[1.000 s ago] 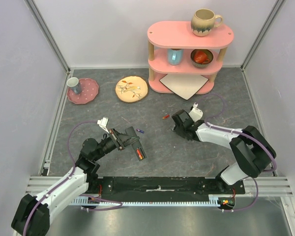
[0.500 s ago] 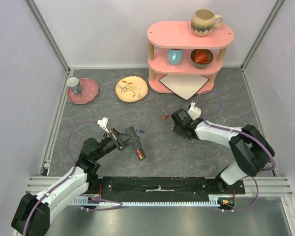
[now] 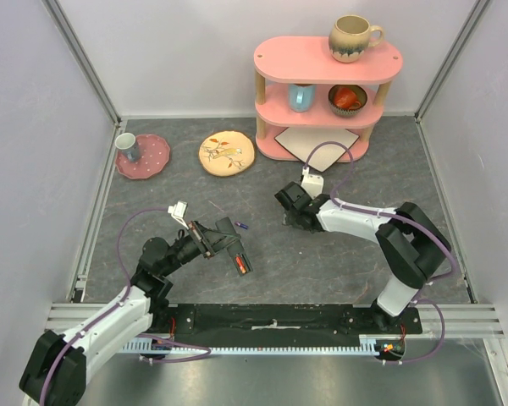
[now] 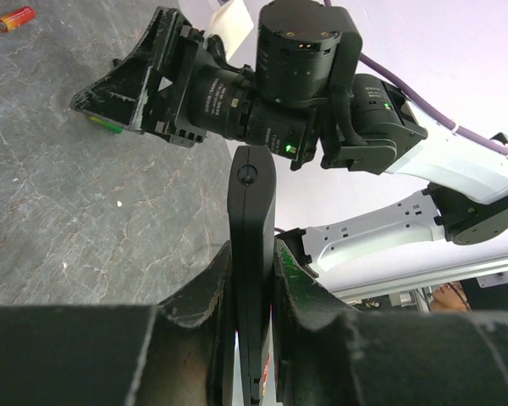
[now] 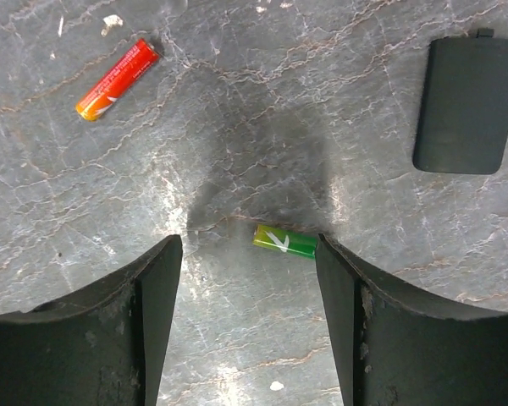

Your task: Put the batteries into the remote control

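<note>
- Surface: dark grey marbled mat (image 3: pixel 152 211), flat. Plain pale walls (image 3: pixel 178 59) on three sides, with metal posts at the corners.
- At the back is a pink shelf (image 3: pixel 326 61) with a mug (image 3: pixel 353 38) on top. A pink plate (image 3: pixel 152 159) and a floral plate (image 3: pixel 227 153) sit on the mat to its left.
- My left gripper (image 4: pixel 254 271) is clamped tight on the remote (image 4: pixel 251 194), and the fingers (image 4: pixel 205 292) pinch its two broad faces.
- In the left wrist view the remote stands edge-on and sticks straight out ahead of the fingers, towards my right arm.
- From above, the remote's long axis runs diagonally from far-left to near-right, near my left base. The bay faces up, with an orange cell (image 3: pixel 240 266) in it at the near-right end.
- A purple cell (image 3: pixel 245 226) lies on the mat just beside the remote's far end.
- My right gripper (image 5: pixel 247 254) is down near the mat at mid-table, with its jaws spread wide and nothing in them.
- A green cell (image 5: pixel 285 242) lies flat between those fingers, roughly crosswise to them. It is close against the one on the right of that view; I can't tell if they touch.
- A red cell (image 5: pixel 117 79) lies on the mat beyond the fingers, diagonally, well apart from the green one.
- A black cover (image 5: pixel 467 106) lies flat on the mat, off to the right in that view.
</note>
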